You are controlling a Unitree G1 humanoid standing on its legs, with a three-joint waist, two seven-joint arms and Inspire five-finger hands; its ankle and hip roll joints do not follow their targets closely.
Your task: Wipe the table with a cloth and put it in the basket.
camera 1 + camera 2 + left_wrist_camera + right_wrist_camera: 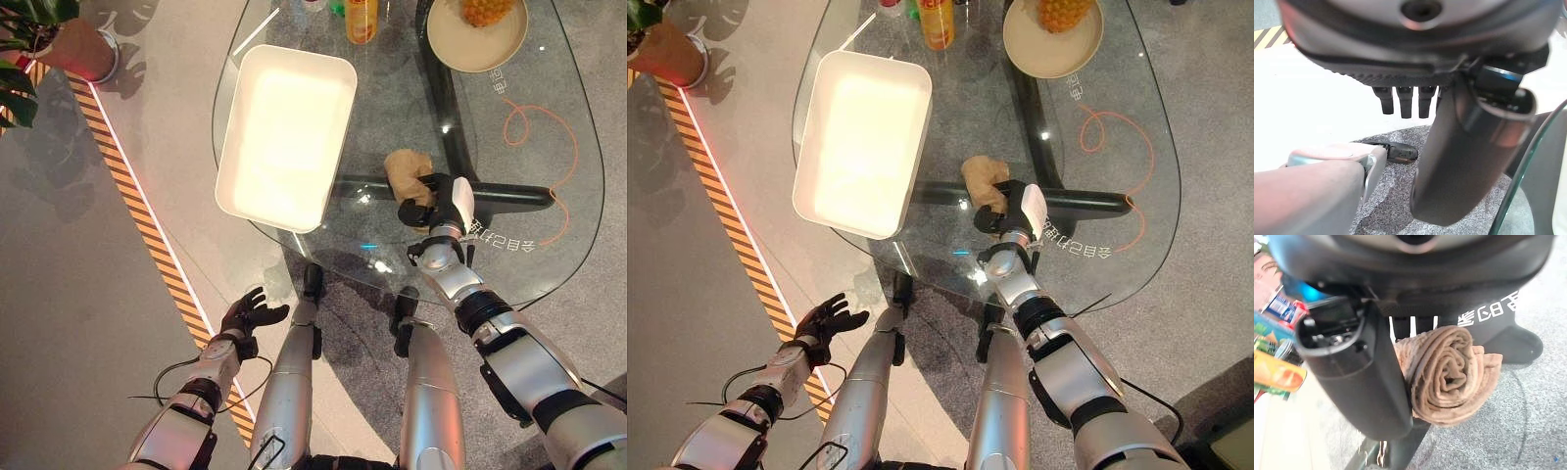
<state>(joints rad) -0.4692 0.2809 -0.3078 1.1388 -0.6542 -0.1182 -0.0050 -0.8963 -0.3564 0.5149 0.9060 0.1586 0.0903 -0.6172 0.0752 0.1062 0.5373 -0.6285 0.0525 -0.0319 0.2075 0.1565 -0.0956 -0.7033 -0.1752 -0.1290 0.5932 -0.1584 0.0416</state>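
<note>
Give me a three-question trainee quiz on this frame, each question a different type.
1. True or false: the right hand has its fingers closed on the rolled brown cloth.
2. Where is the white rectangular plastic basket? A) on the floor B) on the oval glass table, to the left of the cloth C) in the left hand
3. Fill in: the left hand is held out past the table edge with its fingers ____.

Key: 1 true. 2 B. 3 open; it holds nothing.
</note>
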